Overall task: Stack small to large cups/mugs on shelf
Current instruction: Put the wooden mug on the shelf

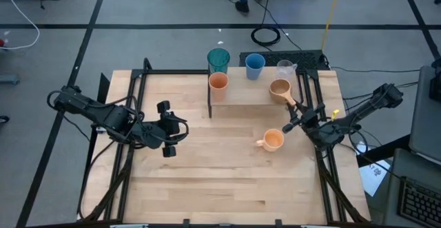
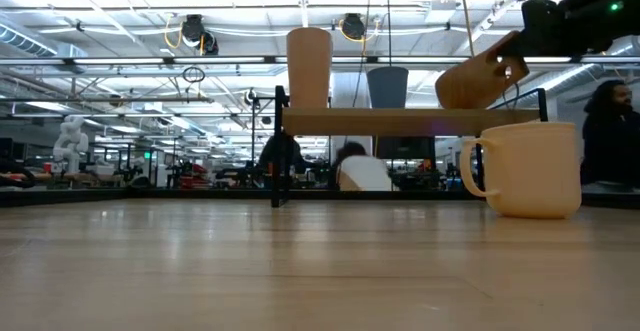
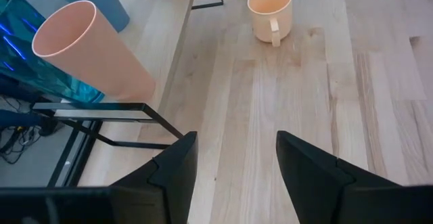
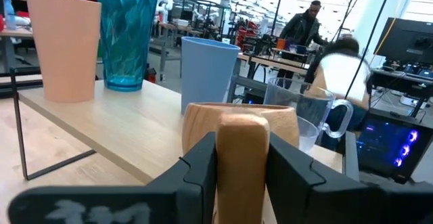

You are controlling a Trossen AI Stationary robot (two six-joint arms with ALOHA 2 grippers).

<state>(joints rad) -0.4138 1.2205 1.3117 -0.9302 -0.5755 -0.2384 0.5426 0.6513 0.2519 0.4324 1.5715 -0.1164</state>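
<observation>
Where the low light-wood shelf [image 1: 251,90] stands at the far middle of the worktop [image 1: 207,180], six vessels can be counted, one of each kind. Two are at the shelf: one orange cup [image 1: 218,83] at its left end and one brown wooden handled mug [image 1: 280,89] at its right end, the latter tilted in the low view. Three more stand in a row along the shelf's far edge: one tall translucent teal tumbler [image 1: 218,60] just behind the orange cup, one blue cup [image 1: 254,65] near the middle, and one clear handled cup [image 1: 286,69] beyond the wooden mug; whether these rest on the shelf or just behind it cannot be told for certain. The sixth, one orange handled mug [image 1: 273,140], stands upright on the worktop in front of the shelf, well apart from the others.

The right gripper [image 4: 242,158] has its jaws clamped on the wooden mug's handle. The left gripper [image 3: 237,160] hovers over the worktop's left half, jaws spread and holding nothing
</observation>
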